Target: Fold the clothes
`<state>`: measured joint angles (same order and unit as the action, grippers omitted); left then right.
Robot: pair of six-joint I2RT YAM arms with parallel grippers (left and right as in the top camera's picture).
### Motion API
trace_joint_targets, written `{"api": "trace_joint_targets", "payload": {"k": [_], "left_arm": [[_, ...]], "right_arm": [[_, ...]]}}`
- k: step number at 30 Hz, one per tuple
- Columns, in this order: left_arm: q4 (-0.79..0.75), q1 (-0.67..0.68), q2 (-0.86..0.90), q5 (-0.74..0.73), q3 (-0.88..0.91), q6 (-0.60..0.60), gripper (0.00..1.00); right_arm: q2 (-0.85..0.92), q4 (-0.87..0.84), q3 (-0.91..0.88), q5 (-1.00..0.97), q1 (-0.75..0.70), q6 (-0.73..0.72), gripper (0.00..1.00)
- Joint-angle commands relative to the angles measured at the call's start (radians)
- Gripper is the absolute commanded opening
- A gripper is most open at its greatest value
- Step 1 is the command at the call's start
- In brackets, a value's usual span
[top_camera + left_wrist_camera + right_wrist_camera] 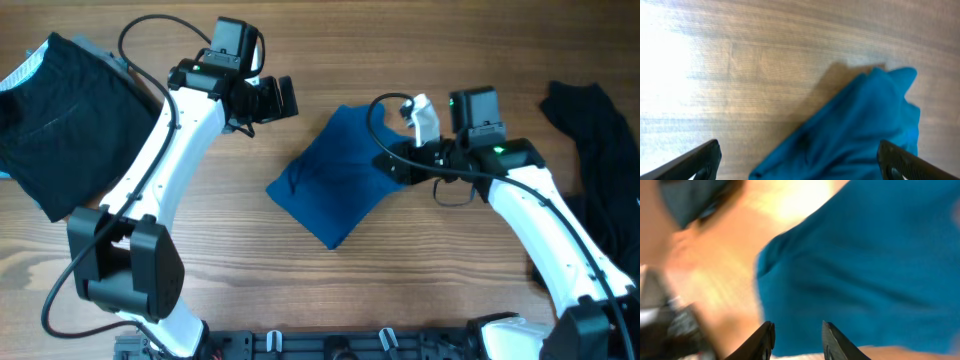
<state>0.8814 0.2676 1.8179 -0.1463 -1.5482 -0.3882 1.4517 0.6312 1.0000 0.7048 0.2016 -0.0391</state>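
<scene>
The clothes show as a royal-blue garment, folded into a rough diamond at the table's middle, and two black ones. In the left wrist view its crumpled end lies below the left gripper. My left gripper hovers open and empty, up and left of the cloth. My right gripper sits at the cloth's right edge. In the right wrist view the right gripper has its jaws a little apart, the blue cloth lying beyond them and nothing between them.
A black garment with a pale blue-white edge band lies at the far left under the left arm. Another black garment is heaped at the right edge. Bare wooden table surrounds the blue cloth.
</scene>
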Motion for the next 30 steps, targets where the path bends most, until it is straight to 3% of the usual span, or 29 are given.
{"api": "trace_joint_targets", "payload": {"k": [1, 8, 10, 15, 20, 26, 30], "left_arm": [[-0.039, -0.012, 0.055, 0.013, -0.002, -0.013, 1.0], [0.014, -0.012, 0.136, 0.013, 0.01, -0.013, 1.0], [0.036, -0.012, 0.142, 0.013, 0.01, -0.012, 1.0], [0.051, -0.011, 0.143, 0.013, 0.01, -0.013, 1.0], [0.063, -0.011, 0.143, 0.005, 0.01, -0.013, 1.0], [0.078, -0.011, 0.143, 0.006, 0.01, -0.013, 1.0], [0.073, -0.012, 0.143, 0.006, 0.01, -0.013, 1.0]], "right_arm": [[0.065, 0.013, -0.053, 0.26, 0.052, 0.021, 0.35], [0.296, 0.003, -0.085, 0.286, 0.212, 0.019, 0.35], [0.36, 0.036, -0.085, 0.196, 0.218, -0.003, 0.33], [0.407, 0.044, -0.083, -0.296, 0.162, -0.174, 0.31], [0.407, 0.015, -0.047, -0.397, 0.068, -0.17, 0.32], [0.331, 0.223, 0.079, -0.353, -0.014, -0.109, 0.31], [0.208, 0.24, 0.102, -0.027, 0.007, 0.032, 0.31]]}}
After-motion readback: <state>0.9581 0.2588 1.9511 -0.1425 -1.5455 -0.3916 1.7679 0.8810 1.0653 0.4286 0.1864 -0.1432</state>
